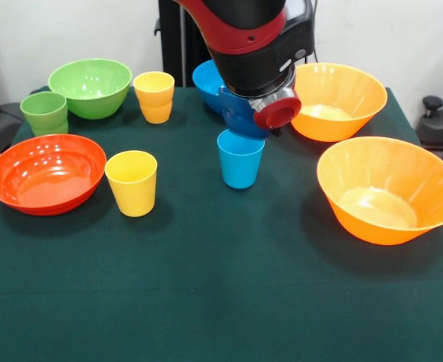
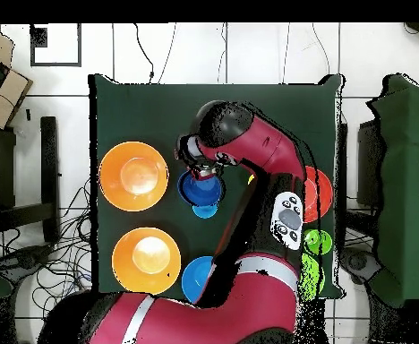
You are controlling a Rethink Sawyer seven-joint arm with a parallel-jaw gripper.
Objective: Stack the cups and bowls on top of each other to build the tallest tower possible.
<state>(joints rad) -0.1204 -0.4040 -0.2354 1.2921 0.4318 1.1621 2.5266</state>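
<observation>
A dark green cloth covers the surface (image 1: 206, 302), with a pale wall behind it. The pieces are spread out singly, so no tower stands yet and each one can be reached on its own.

The arm comes down over the middle, carrying a small dark blue bowl (image 1: 240, 115) at its tool (image 1: 261, 113). In the overhead view this bowl (image 2: 201, 189) sits under the arm's end, just above the light blue cup (image 2: 205, 211). The bowl hangs tilted and clear of the cloth, so I judge the tool is clenched on its rim, though the fingers themselves are hidden behind the red wrist cap. The light blue cup (image 1: 240, 158) stands upright just below the bowl, which suggests the bowl is meant to go on it or beside it.

Behind the arm, a medium light blue bowl (image 1: 205, 81) peeks out. 2 large orange bowls stand to one side, 1 farther back (image 1: 338, 98) and 1 closer (image 1: 387, 188). On the other side lie the wide red-orange bowl (image 1: 44, 172), a yellow cup (image 1: 132, 181) just beside it, a second yellow cup (image 1: 154, 96), the green bowl (image 1: 91, 87) and the green cup (image 1: 44, 111).

A bowl balanced on a narrow cup could tip, so a wide bowl would make the safer base.
</observation>
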